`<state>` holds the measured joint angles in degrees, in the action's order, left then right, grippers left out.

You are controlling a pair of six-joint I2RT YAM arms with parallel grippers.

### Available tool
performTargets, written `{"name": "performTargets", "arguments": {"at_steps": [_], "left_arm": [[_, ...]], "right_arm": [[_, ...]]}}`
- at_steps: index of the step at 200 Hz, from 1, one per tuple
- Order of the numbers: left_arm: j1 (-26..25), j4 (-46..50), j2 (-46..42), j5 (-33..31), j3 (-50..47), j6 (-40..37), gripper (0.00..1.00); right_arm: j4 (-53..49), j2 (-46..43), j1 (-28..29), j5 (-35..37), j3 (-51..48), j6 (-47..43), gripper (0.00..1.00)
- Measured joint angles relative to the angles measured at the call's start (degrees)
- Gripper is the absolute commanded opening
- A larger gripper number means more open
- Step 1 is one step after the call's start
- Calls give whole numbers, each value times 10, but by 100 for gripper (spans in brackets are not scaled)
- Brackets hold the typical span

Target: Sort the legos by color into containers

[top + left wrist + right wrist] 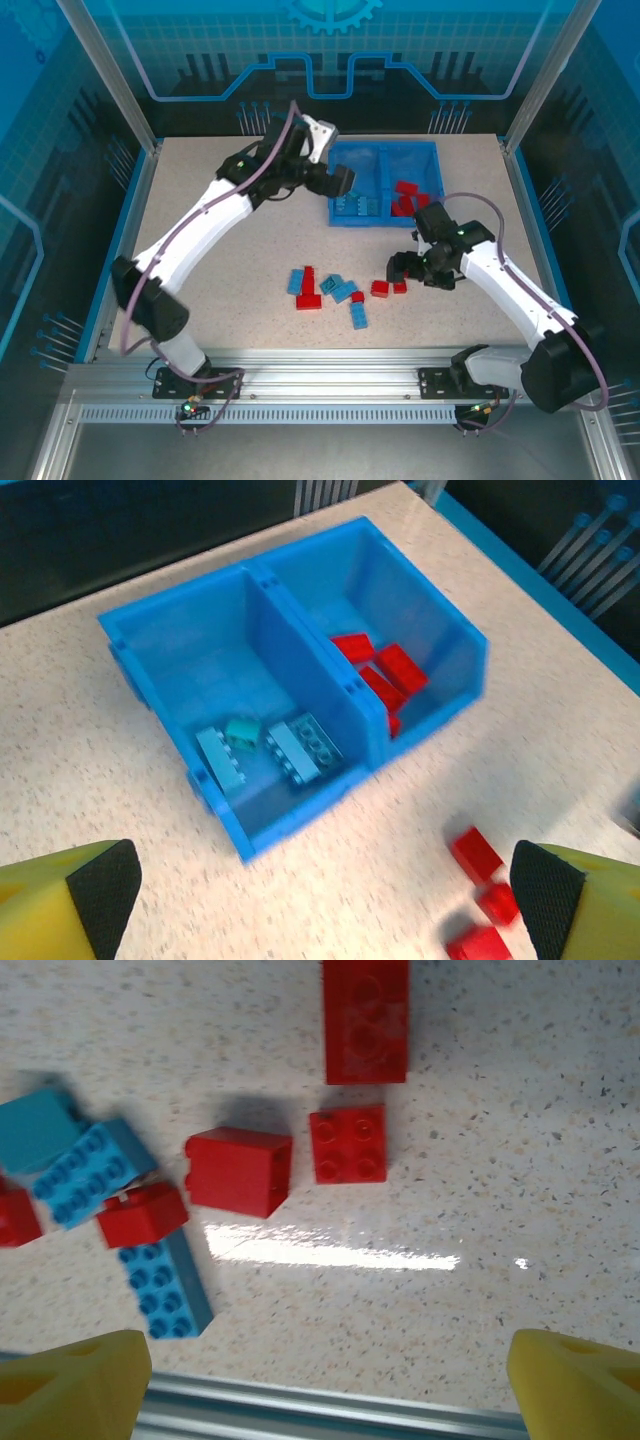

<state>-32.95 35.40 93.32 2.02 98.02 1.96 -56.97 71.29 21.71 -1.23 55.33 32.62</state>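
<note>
The blue bin (pixel 432 150) stands at the back of the table. Its left compartment (pixel 170 640) holds light blue legos (pixel 305 748); its right compartment (pixel 440 630) holds red legos (pixel 385 675). My left gripper (pixel 325 910) is open and empty, hovering just in front of the bin, at the bin's left edge (pixel 335 185) from above. Loose red legos (pixel 309 292) and blue legos (pixel 358 316) lie mid-table. My right gripper (pixel 408 270) is open over the table beside two red legos (pixel 348 1144) (pixel 238 1170), with nothing between its fingers (pixel 575 1390).
More loose bricks lie near the right gripper: a long red one (pixel 366 1020), a blue one (pixel 165 1285), another blue (pixel 92 1172). An aluminium rail (pixel 330 1410) runs along the table's near edge. Three red bricks (pixel 477 853) sit on the table in front of the bin.
</note>
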Motion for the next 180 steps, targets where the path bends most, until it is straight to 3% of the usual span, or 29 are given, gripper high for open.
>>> {"name": "performTargets", "arguments": {"at_steps": [72,88,143,180], "left_arm": [[-76,-75,-155,28,-313,-19,99],[-87,-83,-169,28,-336,-19,99],[-103,-135,-185,21,-356,-19,99],[-110,-158,-185,17,-360,-20,99]], "right_arm": [[134,190,2,73,3,-24,76],[152,228,1,88,14,-23,70],[183,276,1,109,30,-32,31],[174,256,0,114,41,-41,26]]}}
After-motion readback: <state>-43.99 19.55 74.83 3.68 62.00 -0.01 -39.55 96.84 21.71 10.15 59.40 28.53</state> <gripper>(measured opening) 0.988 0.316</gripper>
